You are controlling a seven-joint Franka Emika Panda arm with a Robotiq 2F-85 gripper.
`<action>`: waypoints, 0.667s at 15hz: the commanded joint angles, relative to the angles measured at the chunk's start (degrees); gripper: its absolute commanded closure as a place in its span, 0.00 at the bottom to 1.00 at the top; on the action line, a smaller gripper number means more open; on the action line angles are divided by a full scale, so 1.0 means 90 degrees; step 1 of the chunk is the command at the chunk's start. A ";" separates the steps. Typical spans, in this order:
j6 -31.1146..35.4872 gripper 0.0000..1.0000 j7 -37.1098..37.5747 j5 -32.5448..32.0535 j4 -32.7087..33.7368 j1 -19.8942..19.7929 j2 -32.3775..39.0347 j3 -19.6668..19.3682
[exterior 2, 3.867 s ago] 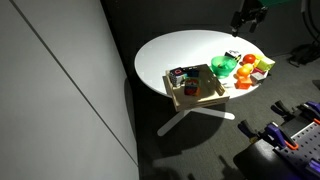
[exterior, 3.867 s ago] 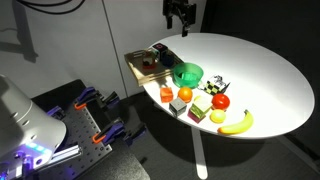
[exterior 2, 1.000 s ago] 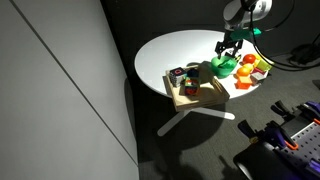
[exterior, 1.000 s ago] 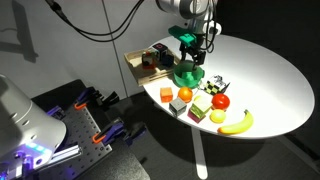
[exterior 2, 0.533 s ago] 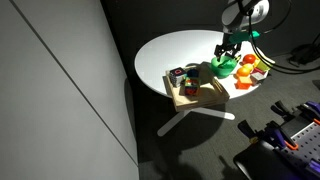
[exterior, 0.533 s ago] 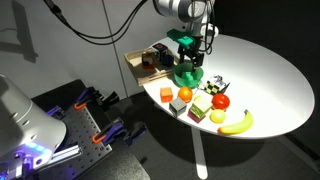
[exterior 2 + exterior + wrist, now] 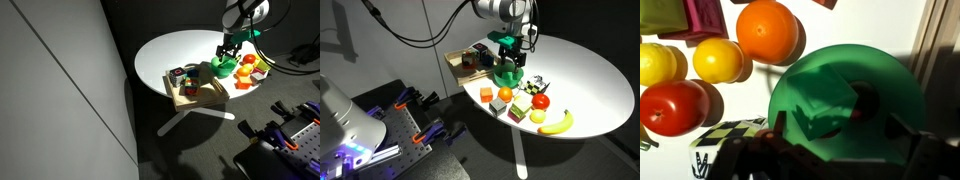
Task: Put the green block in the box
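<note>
The green block lies inside the round green bowl. My gripper hangs just above the bowl, open, one finger on each side of the block and the left finger close to it. It also shows in both exterior views. The light-wood box stands beside the bowl at the table edge with several small items in it.
On the round white table next to the bowl lie an orange, a lemon, a tomato, a checkered item, an orange block, a pale yellow-green block and a banana.
Since 3.9 s ago the gripper came down over the green bowl. Over the last second it has barely moved.
</note>
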 commanded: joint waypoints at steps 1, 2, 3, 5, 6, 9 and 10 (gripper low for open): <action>0.0074 0.00 0.0158 -0.0272 0.0060 0.0124 0.0056 -0.0142; 0.0077 0.00 0.0155 -0.0294 0.0052 0.0132 0.0058 -0.0149; 0.0082 0.00 0.0143 -0.0320 0.0040 0.0134 0.0062 -0.0150; 0.0083 0.00 0.0130 -0.0341 0.0030 0.0131 0.0078 -0.0143; 0.0088 0.00 0.0130 -0.0353 0.0028 0.0133 0.0089 -0.0146; 0.0089 0.00 0.0133 -0.0369 0.0036 0.0135 0.0130 -0.0152; 0.0078 0.00 0.0132 -0.0368 0.0043 0.0133 0.0144 -0.0153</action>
